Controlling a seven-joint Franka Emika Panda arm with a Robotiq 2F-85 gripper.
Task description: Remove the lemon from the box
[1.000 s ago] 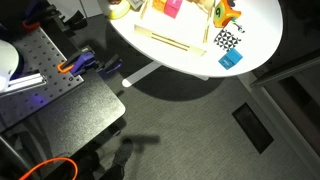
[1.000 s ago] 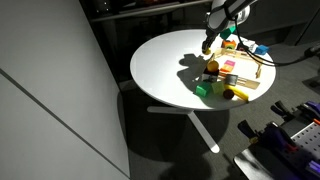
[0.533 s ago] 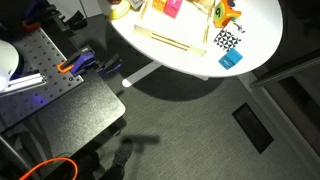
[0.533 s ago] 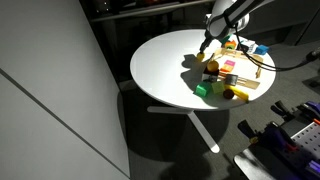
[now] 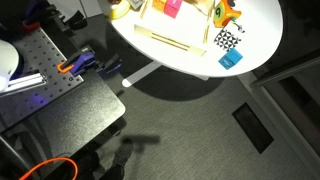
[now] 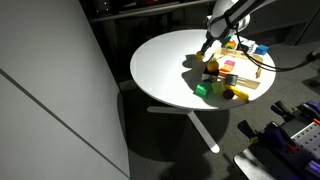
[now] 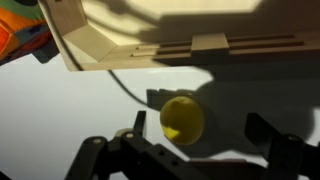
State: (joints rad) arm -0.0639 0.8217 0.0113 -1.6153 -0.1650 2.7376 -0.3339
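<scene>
In the wrist view the lemon (image 7: 182, 118), small and bright yellow, rests on the white table (image 7: 60, 110) just outside the pale wooden box (image 7: 150, 35). My gripper (image 7: 200, 135) is open above it, with dark fingers (image 7: 135, 135) standing apart on either side and not touching it. In an exterior view the gripper (image 6: 208, 44) hangs over the table beside the box (image 6: 243, 80), with the lemon (image 6: 211, 66) below it. Another yellow thing shows at the top edge of an exterior view, left of the box (image 5: 178, 42); the gripper is out of that view.
Coloured blocks lie in and around the box: green (image 6: 203, 89), pink (image 6: 228, 65), a blue cube (image 5: 231, 59). A multicoloured toy (image 5: 222, 11) and a checkered block (image 5: 227, 40) stand near it. A thin cable (image 7: 125, 85) crosses the table. The table's round edge (image 6: 150, 85) is close.
The jaws went from shut on the lemon to open, leaving the lemon on the table. The gripper has come down slightly.
</scene>
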